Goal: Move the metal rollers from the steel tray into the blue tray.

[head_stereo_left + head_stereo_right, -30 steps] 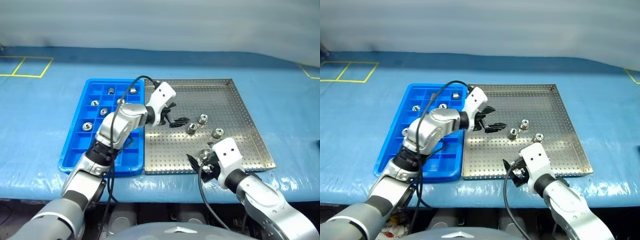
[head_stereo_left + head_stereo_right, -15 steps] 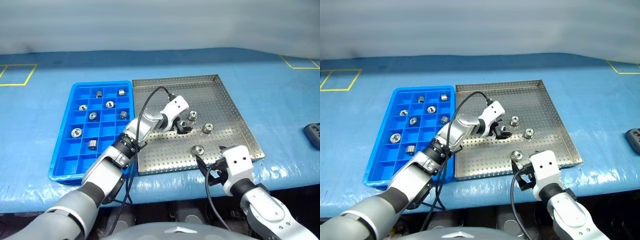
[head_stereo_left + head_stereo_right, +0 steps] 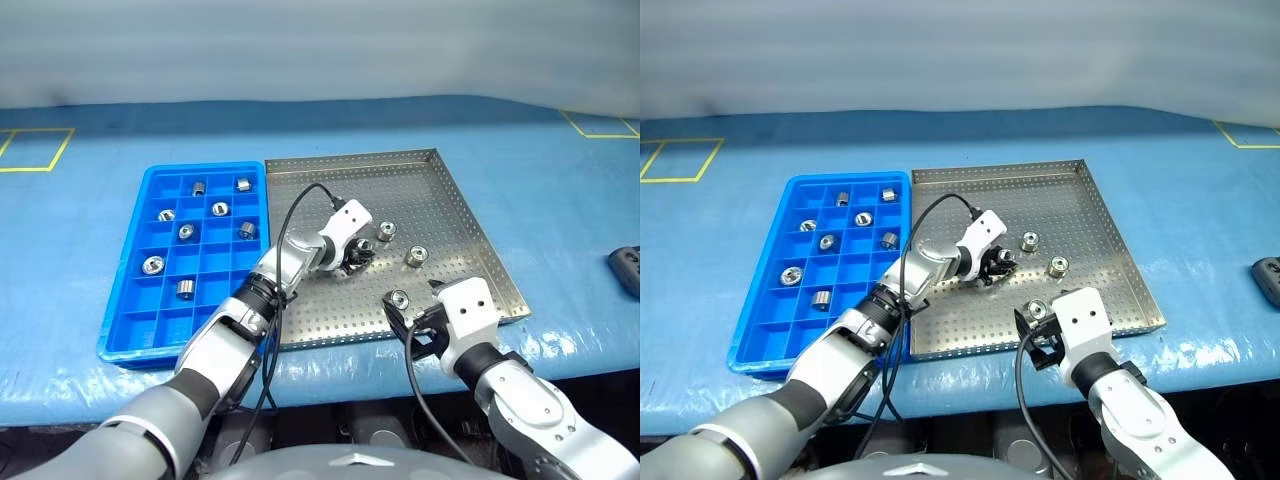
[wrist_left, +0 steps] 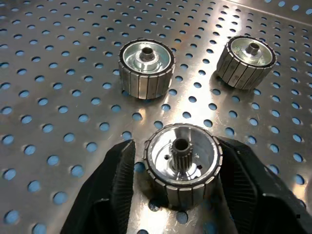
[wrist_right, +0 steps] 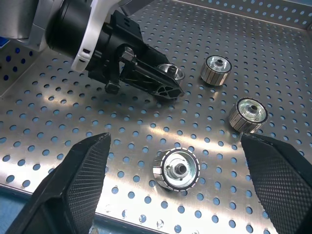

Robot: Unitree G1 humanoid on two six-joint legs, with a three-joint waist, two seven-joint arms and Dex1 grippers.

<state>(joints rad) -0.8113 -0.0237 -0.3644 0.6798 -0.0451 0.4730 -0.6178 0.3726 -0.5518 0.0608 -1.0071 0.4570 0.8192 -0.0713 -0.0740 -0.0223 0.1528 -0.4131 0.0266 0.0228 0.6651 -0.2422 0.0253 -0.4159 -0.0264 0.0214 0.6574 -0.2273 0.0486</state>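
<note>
Left wrist view: left end effector (image 4: 181, 168), open a second ago, now closing around a metal roller (image 4: 182, 165).

I am looking at what reads as an industrial workshop or parts-sorting station. The bench (image 3: 90, 250) is covered with a blue plastic sheet marked with yellow taped squares (image 3: 25, 150). On it sit a perforated steel tray (image 3: 440, 200) and a blue tray (image 3: 130, 330) with gridded compartments, both holding machined metal rollers (image 3: 416, 256). A plain pale wall (image 3: 320, 50) runs behind.
</note>
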